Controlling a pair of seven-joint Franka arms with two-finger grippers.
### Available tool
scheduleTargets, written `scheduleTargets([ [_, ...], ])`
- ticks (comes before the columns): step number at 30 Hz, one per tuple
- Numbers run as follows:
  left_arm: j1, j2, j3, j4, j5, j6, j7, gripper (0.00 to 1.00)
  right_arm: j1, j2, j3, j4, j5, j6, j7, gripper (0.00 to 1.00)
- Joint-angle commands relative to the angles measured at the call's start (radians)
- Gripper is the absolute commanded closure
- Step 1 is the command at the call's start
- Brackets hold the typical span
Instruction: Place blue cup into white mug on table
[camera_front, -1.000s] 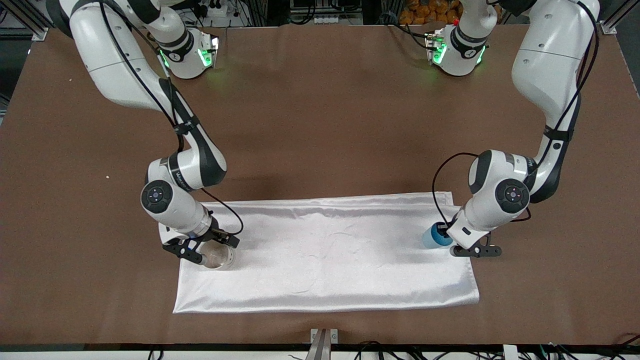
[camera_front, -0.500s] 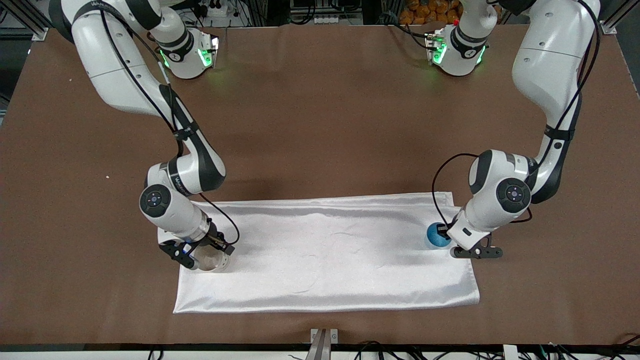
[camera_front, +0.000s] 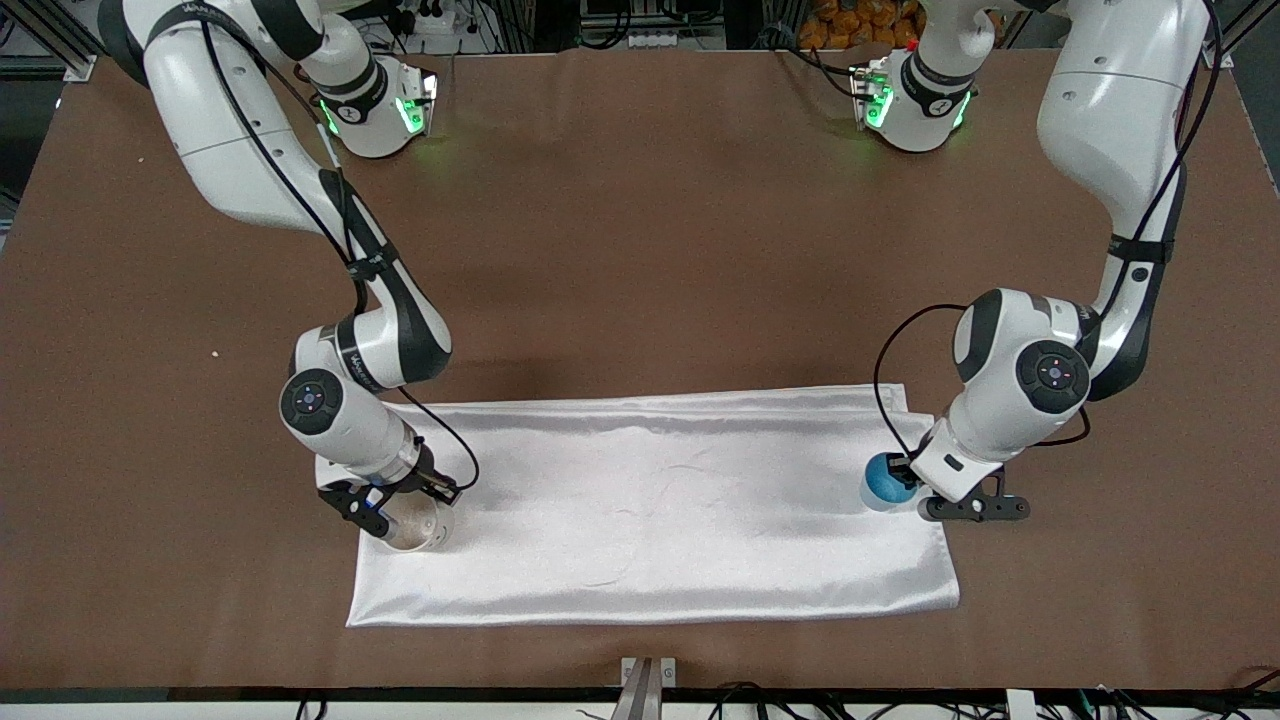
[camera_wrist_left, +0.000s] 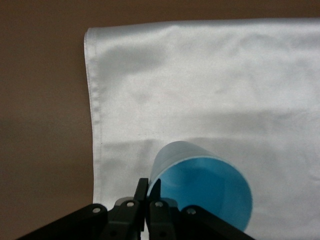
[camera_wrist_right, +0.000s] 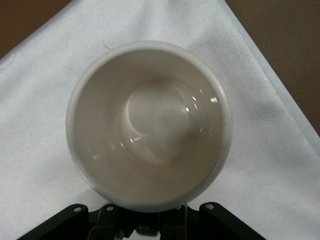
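Note:
The blue cup is over the white cloth's end toward the left arm. My left gripper is shut on its rim. In the left wrist view the blue cup shows tilted, its mouth open, with the left gripper pinching the rim wall. The white mug is at the cloth's corner toward the right arm, held by my right gripper. In the right wrist view I look down into the white mug, which is empty. Its handle is hidden under the rim at the right gripper.
The shiny white folded cloth lies across the brown table on the side nearer the front camera. It also shows in the left wrist view and the right wrist view. Both arm bases stand along the table's farther edge.
My left gripper has moved a little toward the left arm's end with the blue cup. My right gripper has closed on the white mug.

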Motion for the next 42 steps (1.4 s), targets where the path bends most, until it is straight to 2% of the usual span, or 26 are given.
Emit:
scheduleTargets([
  [1, -0.004, -0.050, 0.000, -0.013, 0.030, -0.036, -0.018, 1.00, 0.004, 0.011, 0.005, 0.030, -0.069, -0.011, -0.029, 1.00],
  [6, -0.002, -0.078, -0.003, -0.013, 0.030, -0.066, -0.017, 1.00, 0.009, 0.001, 0.005, 0.024, -0.138, -0.028, -0.042, 1.00],
  [10, -0.005, -0.113, -0.004, -0.013, 0.028, -0.092, -0.017, 1.00, 0.022, -0.032, 0.013, 0.027, -0.189, -0.130, -0.064, 1.00],
  [21, -0.004, -0.198, -0.038, -0.011, 0.024, -0.207, -0.017, 1.00, 0.036, -0.176, 0.022, 0.012, -0.184, -0.388, -0.228, 1.00],
  [27, -0.001, -0.244, -0.038, 0.013, 0.019, -0.329, -0.015, 1.00, 0.027, -0.252, 0.025, -0.066, -0.171, -0.394, -0.309, 1.00],
  [34, -0.001, -0.290, -0.041, 0.017, 0.015, -0.396, -0.013, 1.00, 0.026, -0.321, 0.024, -0.146, -0.129, -0.377, -0.369, 1.00],
  [37, -0.001, -0.305, -0.062, 0.018, 0.012, -0.418, -0.020, 1.00, 0.026, -0.345, 0.024, -0.178, -0.129, -0.371, -0.394, 1.00],
  [42, -0.001, -0.310, -0.107, 0.075, -0.022, -0.479, -0.026, 1.00, 0.024, -0.417, 0.024, -0.249, -0.128, -0.374, -0.440, 1.00],
])
